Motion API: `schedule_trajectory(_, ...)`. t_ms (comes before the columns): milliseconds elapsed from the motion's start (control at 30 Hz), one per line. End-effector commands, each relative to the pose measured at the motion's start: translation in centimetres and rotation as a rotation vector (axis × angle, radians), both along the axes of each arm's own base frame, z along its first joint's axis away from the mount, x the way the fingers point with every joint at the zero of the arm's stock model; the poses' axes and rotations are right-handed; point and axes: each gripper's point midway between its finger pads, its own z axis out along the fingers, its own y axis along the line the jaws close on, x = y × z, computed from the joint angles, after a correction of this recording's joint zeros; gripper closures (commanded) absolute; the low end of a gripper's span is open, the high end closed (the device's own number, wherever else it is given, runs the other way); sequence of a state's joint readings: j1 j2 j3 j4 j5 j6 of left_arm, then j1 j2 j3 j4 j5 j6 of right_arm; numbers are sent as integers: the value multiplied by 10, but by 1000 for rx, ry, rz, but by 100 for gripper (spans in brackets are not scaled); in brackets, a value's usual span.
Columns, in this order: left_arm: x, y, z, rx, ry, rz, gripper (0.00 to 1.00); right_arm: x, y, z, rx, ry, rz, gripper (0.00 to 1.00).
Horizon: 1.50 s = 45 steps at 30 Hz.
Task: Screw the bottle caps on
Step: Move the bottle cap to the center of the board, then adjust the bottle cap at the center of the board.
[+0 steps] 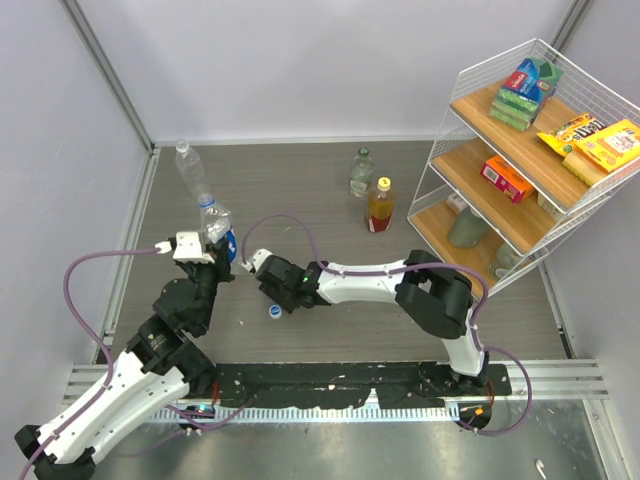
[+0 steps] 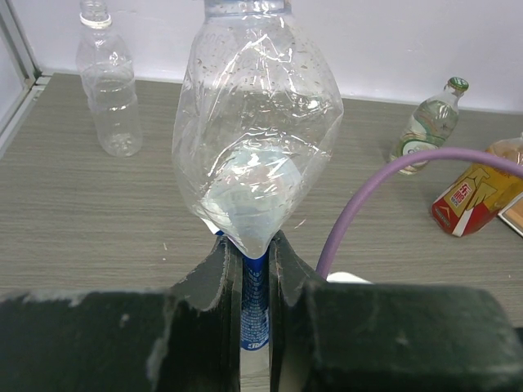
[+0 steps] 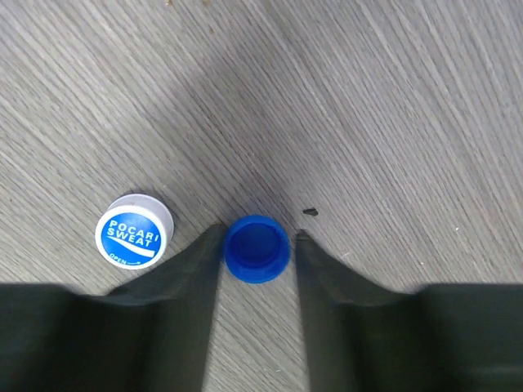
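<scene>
Tabletop (image 1: 300, 180) room runs wide from the left wall to the wire shelf (image 1: 520, 150). Four bottles: a crumpled blue-label bottle (image 2: 260, 139), clenched by the left fingers (image 2: 214, 282), far end cut off; clear bottle (image 1: 187, 165), green-capped bottle (image 1: 361, 172) and amber bottle (image 1: 379, 205) stand behind. Two loose caps (close together): right fingers (image 3: 192, 278) straddle the dark blue cap (image 3: 257, 247), pinch unclear; the white cap (image 3: 135, 230) lies beside.

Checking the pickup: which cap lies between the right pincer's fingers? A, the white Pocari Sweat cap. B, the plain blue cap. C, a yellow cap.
B: the plain blue cap lies between the fingers of the right pincer; the white Pocari Sweat cap sits outside them, on the left in that wrist view.
</scene>
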<state>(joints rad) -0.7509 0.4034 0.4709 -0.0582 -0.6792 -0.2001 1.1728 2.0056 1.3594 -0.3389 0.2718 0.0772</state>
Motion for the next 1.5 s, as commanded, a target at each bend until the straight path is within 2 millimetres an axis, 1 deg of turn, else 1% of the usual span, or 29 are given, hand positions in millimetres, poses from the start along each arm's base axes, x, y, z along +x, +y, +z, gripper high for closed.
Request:
schedule_trajectory(0,0,-1,8,-30,-27,-5,100,3,4,2,80,71,-56,66)
schedule_trajectory(33,0,-1,9,-30,-27,-5,100,0,4,4,97,93,-63,71)
schedule_trajectory(67,0,-1,9,-31,-28,-4,100,1,3,5,108,100,-72,73)
schedule_trajectory(100,0,-1,8,-29,-25,-4,100,-2,2,8,124,114,-77,73)
schedule_trajectory(167,0,-1,9,-32,-29,-5,100,-1,1,18,165,126,-102,74)
schedule_trajectory(200,0,-1,9,-31,-28,-8,100,1,2,28,200,127,-115,74)
schedule_trajectory(233,-1,-3,9,-34,-29,-17,100,-3,0,28,220,159,-125,74)
schedule_trajectory(267,-1,-5,9,-34,-30,-30,100,-1,2,43,284,171,-122,74)
schedule_trajectory(300,-1,-7,9,-38,-31,-40,100,5,0,44,338,198,-152,74)
schedule_trajectory(333,-2,-9,10,-44,-35,-53,100,-7,5,56,408,275,-106,73)
schedule_trajectory(367,-2,-11,11,-47,-37,-62,100,2,1,54,483,323,-157,72)
schedule_trajectory(400,-3,-12,11,-50,-38,-71,100,-11,7,67,577,449,-153,71)
schedule_trajectory(433,-3,-13,11,-54,-39,-76,100,2,4,69,666,467,-166,69)
schedule_trajectory(467,-4,-14,11,-57,-41,-84,100,-7,8,76,727,549,-146,68)
schedule_trajectory(500,-5,-14,12,-61,-46,-88,100,-6,6,71,741,555,-146,68)
schedule_trajectory(600,-6,-15,14,-68,-57,-98,100,-4,-1,46,620,533,-179,63)
schedule_trajectory(633,-6,-15,15,-70,-58,-98,100,-3,-1,44,619,539,-183,63)
schedule_trajectory(667,-6,-15,15,-67,-58,-98,100,-6,0,39,616,556,-180,60)
schedule_trajectory(700,-6,-15,14,-66,-57,-98,100,-6,3,40,630,561,-172,58)
schedule_trajectory(733,-6,-15,14,-65,-56,-99,100,-9,4,36,627,588,-169,57)
schedule_trajectory(800,-5,-15,12,-60,-51,-98,100,-7,6,32,625,591,-171,57)
schedule_trajectory(867,-5,-15,12,-58,-49,-96,100,2,0,23,584,543,-210,56)
schedule_trajectory(900,-4,-15,11,-55,-47,-94,100,5,-8,13,539,520,-244,56)
schedule_trajectory(933,-4,-15,11,-54,-46,-94,100,8,-12,9,518,502,-252,54)
schedule_trajectory(1067,-3,-16,10,-49,-44,-93,100,11,-31,-7,433,462,-306,53)
schedule_trajectory(1133,-3,-16,10,-45,-41,-93,100,14,-39,-8,404,437,-322,53)
schedule_trajectory(1267,-3,-16,11,-48,-45,-93,100,18,-47,-1,382,393,-320,54)
schedule_trajectory(1400,-4,-17,11,-50,-47,-100,100,15,-46,15,393,371,-263,55)
schedule_trajectory(1467,-4,-17,11,-50,-47,-100,100,13,-42,29,419,369,-229,58)
